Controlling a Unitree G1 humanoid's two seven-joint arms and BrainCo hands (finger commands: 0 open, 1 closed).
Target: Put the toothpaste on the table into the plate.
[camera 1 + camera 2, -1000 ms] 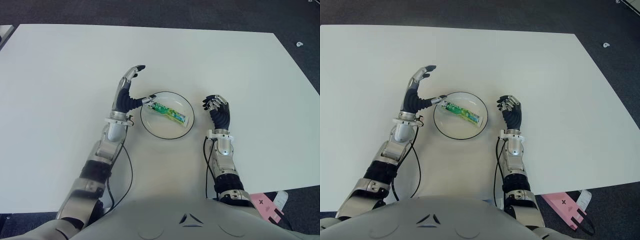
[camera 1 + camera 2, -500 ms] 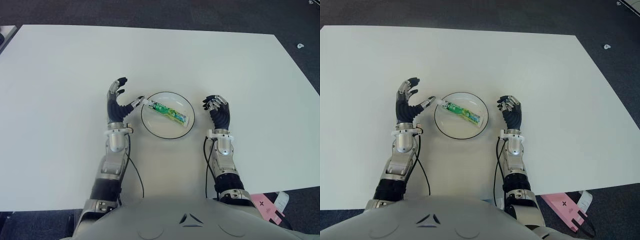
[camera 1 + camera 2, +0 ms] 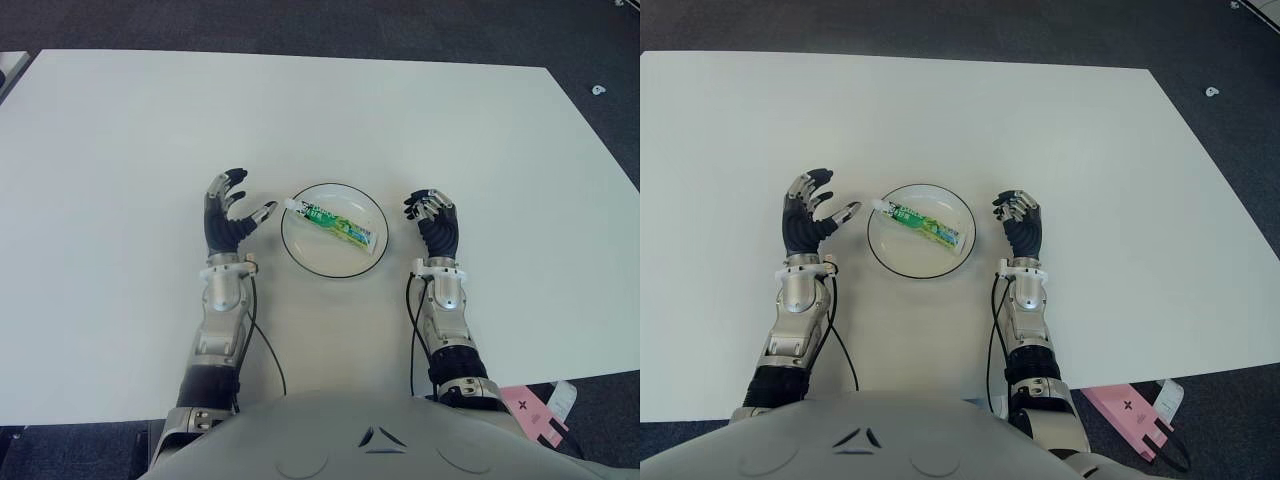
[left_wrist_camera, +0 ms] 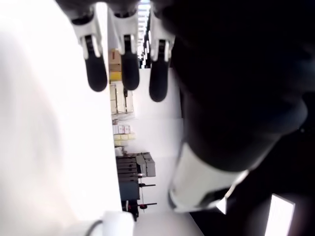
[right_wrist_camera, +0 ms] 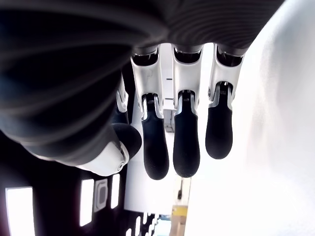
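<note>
in the middle of the white table (image 3: pixel 120 130) sits the plate (image 3: pixel 300 255), and the toothpaste (image 3: pixel 335 226) lies inside it on a slant, cap end resting up at the rim nearest the left hand, tail near the plate's right rim. judged from this, the placing looks done.

left hand (image 3: pixel 228 222) shows just beside the plate on its left — fingers spread and relaxed, holding nothing, thumb pointing toward the rim but apart from it. right hand (image 3: pixel 435 222) shows near the plate on its right, fingers loosely bent, also empty; the right wrist view shows nothing between them.

risks from here: the cap end overhangs or rides the rim, so a brush from the left thumb could tip the tube out. either hand nudging the rim could slide the plate — it looks light on a smooth top.
</note>
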